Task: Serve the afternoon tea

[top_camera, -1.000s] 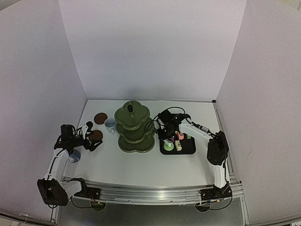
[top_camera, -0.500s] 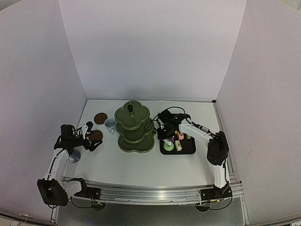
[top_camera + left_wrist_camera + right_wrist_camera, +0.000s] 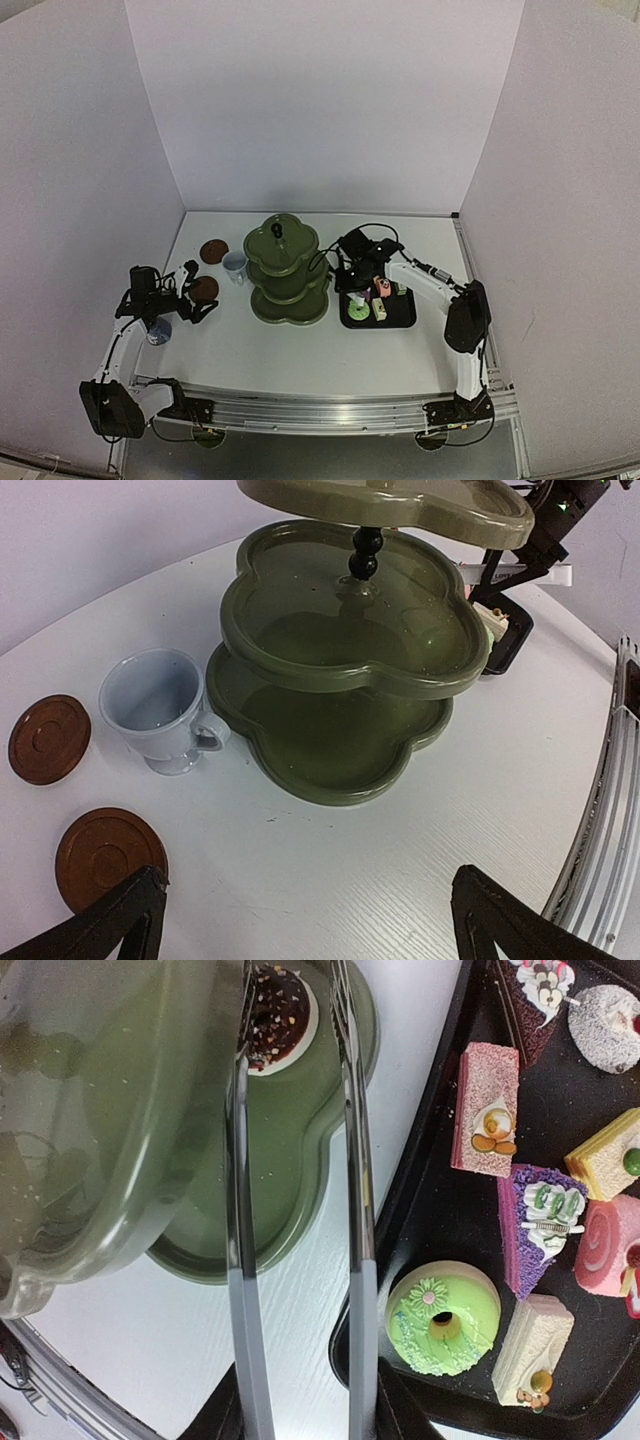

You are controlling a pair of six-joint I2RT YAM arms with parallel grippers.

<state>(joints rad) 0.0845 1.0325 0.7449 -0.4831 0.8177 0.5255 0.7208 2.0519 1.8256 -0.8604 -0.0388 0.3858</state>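
Right tool (image 3: pixel 305 1415) is clamped on the metal tongs (image 3: pixel 240 1260), whose tips bracket a chocolate cake (image 3: pixel 280 1015) at the lowest tier of the green stand (image 3: pixel 300 1170); contact with the tier cannot be confirmed. Other cakes (image 3: pixel 485 1110) lie on the black tray (image 3: pixel 440 1210). Left tool (image 3: pixel 305 900) is spread wide above the tabletop (image 3: pixel 400 880), near a brown coaster (image 3: pixel 105 855).
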